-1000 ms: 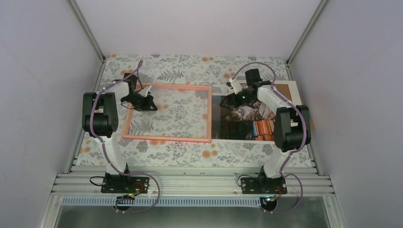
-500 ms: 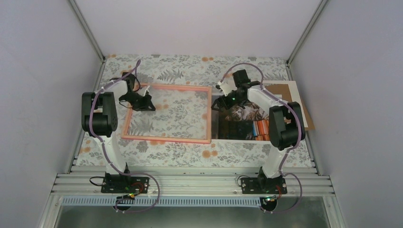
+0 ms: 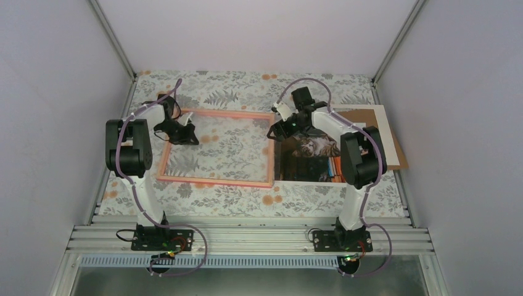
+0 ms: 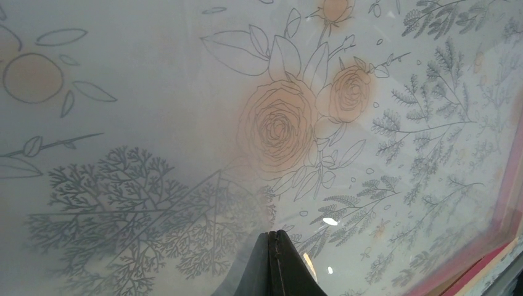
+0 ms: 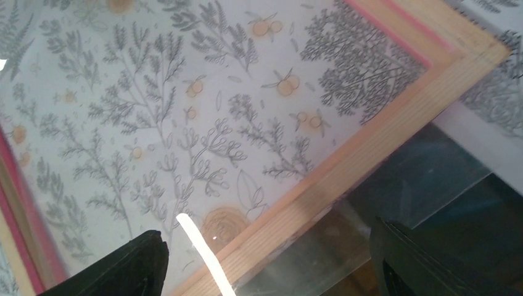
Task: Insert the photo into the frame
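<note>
Flat on the floral tablecloth (image 3: 247, 198), the pink frame (image 3: 216, 180) lies centre-left, with the cat photo (image 3: 305, 161) just beside its right edge. A brown backing board (image 3: 396, 154) shows at the far right. The left gripper (image 3: 189, 134), fingers pressed together, hangs over the frame's clear pane near its left side. The right gripper (image 3: 275, 132), spread wide and empty, hovers above the frame's far right corner.

Floral tablecloth (image 3: 247, 86); brown backing board (image 3: 398, 157) at right, seemingly under a white sheet (image 3: 381, 126).
</note>
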You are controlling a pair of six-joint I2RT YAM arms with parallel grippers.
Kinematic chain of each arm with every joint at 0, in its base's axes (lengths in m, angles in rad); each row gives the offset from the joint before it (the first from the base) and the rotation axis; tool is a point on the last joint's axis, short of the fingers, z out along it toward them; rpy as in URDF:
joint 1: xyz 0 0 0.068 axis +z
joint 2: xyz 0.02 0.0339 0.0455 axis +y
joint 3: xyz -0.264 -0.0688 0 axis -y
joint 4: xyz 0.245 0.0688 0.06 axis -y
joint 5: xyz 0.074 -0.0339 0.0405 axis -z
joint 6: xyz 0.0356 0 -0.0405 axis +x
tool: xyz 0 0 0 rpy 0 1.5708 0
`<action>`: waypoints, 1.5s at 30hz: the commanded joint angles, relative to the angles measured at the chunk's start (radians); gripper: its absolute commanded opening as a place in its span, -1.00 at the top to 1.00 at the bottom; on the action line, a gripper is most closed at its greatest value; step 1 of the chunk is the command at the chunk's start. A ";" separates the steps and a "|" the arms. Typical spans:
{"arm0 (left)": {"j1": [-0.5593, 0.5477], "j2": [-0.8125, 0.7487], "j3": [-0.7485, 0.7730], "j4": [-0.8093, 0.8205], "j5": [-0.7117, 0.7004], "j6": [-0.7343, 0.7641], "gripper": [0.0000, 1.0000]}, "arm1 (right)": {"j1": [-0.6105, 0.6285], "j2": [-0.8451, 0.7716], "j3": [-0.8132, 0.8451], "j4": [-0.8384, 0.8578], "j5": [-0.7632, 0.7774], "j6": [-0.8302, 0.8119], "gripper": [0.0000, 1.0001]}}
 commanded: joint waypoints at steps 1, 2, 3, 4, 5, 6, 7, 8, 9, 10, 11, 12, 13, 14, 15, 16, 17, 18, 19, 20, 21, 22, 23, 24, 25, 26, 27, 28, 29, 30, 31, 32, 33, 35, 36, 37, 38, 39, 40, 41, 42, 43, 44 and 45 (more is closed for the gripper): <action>0.006 0.029 0.007 -0.030 -0.060 0.023 0.95 | 0.009 0.036 0.058 0.030 0.043 0.024 -0.62; 0.007 0.029 0.007 -0.031 -0.064 0.026 0.95 | 0.009 0.040 0.062 0.028 0.048 0.025 -0.61; 0.007 0.028 0.007 -0.032 -0.071 0.026 0.95 | 0.009 0.042 0.063 0.029 0.052 0.025 -0.61; 0.008 0.028 0.006 -0.032 -0.078 0.028 0.95 | 0.009 0.044 0.063 0.030 0.058 0.026 -0.61; 0.007 0.026 0.005 -0.033 -0.082 0.029 0.95 | 0.009 0.042 0.061 0.033 0.062 0.026 -0.61; 0.009 0.026 0.006 -0.035 -0.083 0.030 0.95 | 0.008 0.042 0.060 0.033 0.064 0.024 -0.61; 0.009 0.026 0.008 -0.038 -0.086 0.030 0.95 | 0.007 0.040 0.059 0.032 0.066 0.023 -0.60; 0.009 0.027 0.010 -0.041 -0.083 0.029 0.95 | 0.007 0.039 0.058 0.031 0.066 0.024 -0.60; 0.009 0.027 0.013 -0.047 -0.076 0.029 0.95 | 0.007 0.037 0.060 0.028 0.063 0.022 -0.60; 0.009 0.027 0.020 -0.055 -0.065 0.029 0.95 | 0.007 0.035 0.059 0.027 0.060 0.018 -0.59; 0.009 0.027 0.025 -0.066 -0.051 0.028 0.95 | 0.007 0.033 0.060 0.025 0.058 0.017 -0.60; 0.009 0.028 0.032 -0.079 -0.035 0.029 0.95 | 0.008 0.032 0.060 0.022 0.053 0.016 -0.59; 0.009 0.030 0.036 -0.093 -0.018 0.028 0.95 | 0.007 0.030 0.060 0.020 0.049 0.015 -0.59; 0.009 0.030 0.039 -0.109 -0.002 0.029 0.95 | 0.008 0.029 0.058 0.019 0.048 0.014 -0.59; 0.009 0.026 0.041 -0.119 0.016 0.028 0.95 | 0.008 0.025 0.054 0.017 0.047 0.014 -0.59; 0.009 0.024 0.046 -0.128 0.027 0.029 0.95 | 0.008 0.024 0.050 0.018 0.046 0.011 -0.59; 0.010 0.022 0.052 -0.139 0.044 0.031 0.95 | 0.009 0.021 0.047 0.017 0.048 0.010 -0.58; 0.013 0.024 0.060 -0.150 0.062 0.034 0.95 | 0.008 0.018 0.041 0.019 0.049 0.009 -0.58; 0.014 0.022 0.067 -0.161 0.065 0.035 0.95 | 0.007 0.015 0.038 0.019 0.048 0.007 -0.57; 0.015 0.019 0.074 -0.168 0.066 0.036 0.95 | 0.008 0.015 0.035 0.018 0.050 0.006 -0.57; 0.016 0.016 0.079 -0.176 0.068 0.038 0.95 | 0.007 0.012 0.033 0.016 0.051 0.003 -0.57; 0.020 0.013 0.084 -0.183 0.068 0.039 0.95 | 0.007 0.012 0.033 0.016 0.055 0.003 -0.57; 0.025 0.010 0.089 -0.189 0.068 0.040 0.95 | 0.007 0.011 0.032 0.016 0.058 0.002 -0.57; 0.029 0.006 0.093 -0.196 0.065 0.041 0.95 | 0.007 0.010 0.032 0.016 0.059 0.001 -0.57; 0.033 0.004 0.097 -0.204 0.061 0.046 0.95 | 0.008 0.010 0.032 0.017 0.060 0.001 -0.57; 0.035 0.003 0.100 -0.212 0.054 0.051 0.95 | 0.007 0.011 0.032 0.017 0.059 0.000 -0.57; 0.039 0.003 0.099 -0.219 0.047 0.054 0.95 | 0.008 0.012 0.033 0.017 0.059 0.001 -0.57; 0.042 0.005 0.097 -0.222 0.042 0.059 0.95 | 0.008 0.013 0.035 0.018 0.060 0.000 -0.57; 0.046 0.004 0.094 -0.225 0.040 0.060 0.95 | 0.008 0.015 0.037 0.020 0.059 0.001 -0.57; 0.052 0.006 0.092 -0.227 0.046 0.062 0.95 | 0.008 0.018 0.040 0.020 0.059 0.002 -0.57; 0.057 0.006 0.092 -0.232 0.055 0.062 0.95 | 0.007 0.020 0.043 0.020 0.058 0.002 -0.57; 0.060 0.005 0.094 -0.236 0.063 0.064 0.95 | 0.007 0.023 0.048 0.019 0.058 0.003 -0.57; 0.063 0.004 0.095 -0.240 0.077 0.066 0.95 | 0.009 0.025 0.050 0.019 0.058 0.004 -0.57; 0.071 0.002 0.093 -0.250 0.115 0.069 0.95 | 0.008 0.027 0.052 0.018 0.059 0.004 -0.57; 0.073 0.001 0.090 -0.252 0.136 0.071 0.95 | 0.008 0.027 0.053 0.017 0.059 0.004 -0.57; 0.074 0.002 0.087 -0.252 0.141 0.071 0.95 | 0.008 0.028 0.052 0.017 0.060 0.004 -0.57; 0.076 0.001 0.085 -0.252 0.147 0.071 0.95 | 0.007 0.028 0.052 0.017 0.059 0.003 -0.57; 0.079 0.001 0.084 -0.253 0.157 0.071 0.95 | 0.007 0.028 0.051 0.017 0.059 0.004 -0.57; 0.081 0.003 0.083 -0.253 0.164 0.071 0.95 | 0.008 0.029 0.051 0.017 0.059 0.004 -0.57; 0.083 0.005 0.083 -0.254 0.167 0.069 0.95 | 0.008 0.029 0.051 0.016 0.060 0.002 -0.57; 0.084 0.007 0.084 -0.254 0.168 0.070 0.95 | 0.008 0.031 0.054 0.015 0.060 0.002 -0.57; 0.085 0.012 0.083 -0.254 0.170 0.071 0.95 | 0.008 0.032 0.056 0.016 0.063 0.001 -0.57; 0.085 0.016 0.084 -0.255 0.168 0.071 0.95 | 0.007 0.034 0.059 0.014 0.069 0.000 -0.57; 0.087 0.019 0.083 -0.257 0.167 0.072 0.95 | 0.007 0.036 0.065 0.013 0.075 0.001 -0.57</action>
